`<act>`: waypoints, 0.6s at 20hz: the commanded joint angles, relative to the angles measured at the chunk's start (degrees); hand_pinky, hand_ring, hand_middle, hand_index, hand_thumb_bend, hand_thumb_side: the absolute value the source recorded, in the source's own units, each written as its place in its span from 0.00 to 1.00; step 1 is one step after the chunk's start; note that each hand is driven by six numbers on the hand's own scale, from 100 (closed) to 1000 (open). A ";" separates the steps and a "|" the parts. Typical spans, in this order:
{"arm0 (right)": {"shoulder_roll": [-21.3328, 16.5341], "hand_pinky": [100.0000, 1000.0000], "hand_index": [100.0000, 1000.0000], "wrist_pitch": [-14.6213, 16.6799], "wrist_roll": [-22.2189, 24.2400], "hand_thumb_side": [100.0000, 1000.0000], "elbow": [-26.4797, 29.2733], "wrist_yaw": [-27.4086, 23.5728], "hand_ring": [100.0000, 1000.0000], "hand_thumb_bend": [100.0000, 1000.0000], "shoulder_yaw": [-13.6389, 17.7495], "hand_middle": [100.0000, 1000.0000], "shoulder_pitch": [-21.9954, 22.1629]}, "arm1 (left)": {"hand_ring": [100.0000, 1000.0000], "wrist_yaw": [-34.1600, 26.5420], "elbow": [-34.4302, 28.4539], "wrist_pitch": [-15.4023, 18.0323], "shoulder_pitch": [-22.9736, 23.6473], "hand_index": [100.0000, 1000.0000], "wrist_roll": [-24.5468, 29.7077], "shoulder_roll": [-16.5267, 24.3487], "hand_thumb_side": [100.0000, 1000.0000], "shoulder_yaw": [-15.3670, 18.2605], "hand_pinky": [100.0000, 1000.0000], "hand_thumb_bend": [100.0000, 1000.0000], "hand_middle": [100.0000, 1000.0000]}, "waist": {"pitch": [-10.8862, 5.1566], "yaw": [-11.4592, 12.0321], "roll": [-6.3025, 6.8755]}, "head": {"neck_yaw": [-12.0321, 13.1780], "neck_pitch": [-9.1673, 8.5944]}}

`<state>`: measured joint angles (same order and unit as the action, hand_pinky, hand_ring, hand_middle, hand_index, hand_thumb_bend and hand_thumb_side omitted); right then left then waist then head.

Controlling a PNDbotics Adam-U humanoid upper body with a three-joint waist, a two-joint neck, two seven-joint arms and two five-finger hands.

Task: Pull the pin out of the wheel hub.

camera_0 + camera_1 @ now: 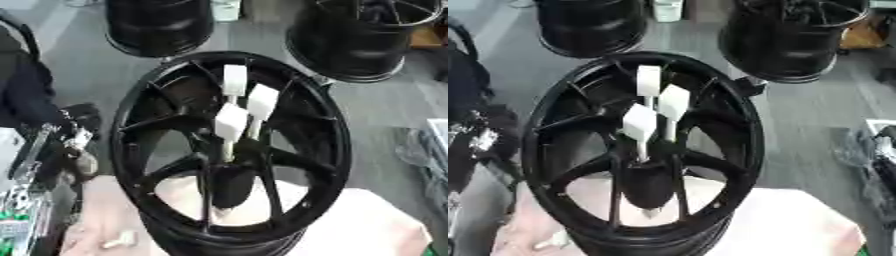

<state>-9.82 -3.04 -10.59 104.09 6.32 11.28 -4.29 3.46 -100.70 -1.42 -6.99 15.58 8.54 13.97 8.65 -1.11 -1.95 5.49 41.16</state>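
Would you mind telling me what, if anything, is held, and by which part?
Nothing is held: the white pins stand in the wheel hub, with no hand on them.

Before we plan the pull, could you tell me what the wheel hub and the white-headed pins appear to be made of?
The wheel hub looks like cast metal with a glossy black painted finish; light glints along its rim and spokes. The pins have flat matte white heads, probably plastic, on pale slim shafts whose material I cannot tell.

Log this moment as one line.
wheel hub: upright on pink surface | pins: three white-headed, still seated at centre | left hand: fingers unclear | right hand: not in view
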 commanded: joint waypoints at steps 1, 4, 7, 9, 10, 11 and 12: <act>-1.23 0.63 0.86 0.06 0.30 0.31 1.19 0.28 0.69 0.00 0.22 0.69 -0.61 | 0.70 -0.07 -1.41 0.01 -0.32 0.76 0.18 0.34 0.48 -0.01 0.60 0.41 0.69 | -0.76 0.10 0.00 | -0.06 -0.34; -5.21 0.64 0.88 0.57 1.32 0.27 1.36 1.06 0.70 0.00 0.26 0.71 -1.84 | 0.70 0.01 -1.42 0.01 -0.22 0.76 0.34 0.51 0.48 -0.11 0.60 0.41 0.69 | -0.87 0.33 -0.17 | -0.20 -0.26; -13.17 0.66 0.91 2.09 4.18 0.21 1.75 1.66 0.73 0.00 -0.82 0.74 -4.58 | 0.70 0.17 -1.36 -0.05 -0.07 0.76 0.55 0.72 0.48 -0.26 0.60 0.41 0.69 | -1.03 0.55 -0.56 | -0.94 -0.53; -19.70 0.67 0.92 4.26 7.54 0.18 2.07 1.65 0.75 0.00 -2.63 0.76 -7.18 | 0.70 0.28 -1.35 -0.05 -0.02 0.76 0.75 0.88 0.48 -0.39 0.60 0.41 0.69 | -1.14 0.80 -0.81 | -1.48 -0.81; -22.89 0.68 0.94 5.30 9.63 0.17 2.10 1.09 0.77 0.00 -3.81 0.78 -8.74 | 0.70 0.33 -1.34 -0.06 0.00 0.76 0.81 0.97 0.48 -0.43 0.60 0.41 0.69 | -1.18 0.95 -0.95 | -1.85 -0.98; -26.02 0.69 0.94 6.29 11.87 0.16 2.16 0.16 0.77 0.00 -5.12 0.79 -10.51 | 0.70 0.38 -1.33 -0.06 0.02 0.76 0.86 1.04 0.48 -0.47 0.60 0.41 0.69 | -1.20 1.12 -1.08 | -2.15 -1.12; -28.56 0.69 0.94 7.17 13.99 0.16 2.25 -0.95 0.78 0.00 -6.29 0.79 -12.15 | 0.70 0.42 -1.31 -0.07 0.02 0.76 0.92 1.07 0.48 -0.52 0.60 0.41 0.69 | -1.20 1.25 -1.15 | -2.32 -1.20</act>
<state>-33.41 3.09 1.27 105.13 6.18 5.78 -15.74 3.60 -100.72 -1.57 -6.60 16.25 8.57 13.59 8.35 0.22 -3.22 3.61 40.69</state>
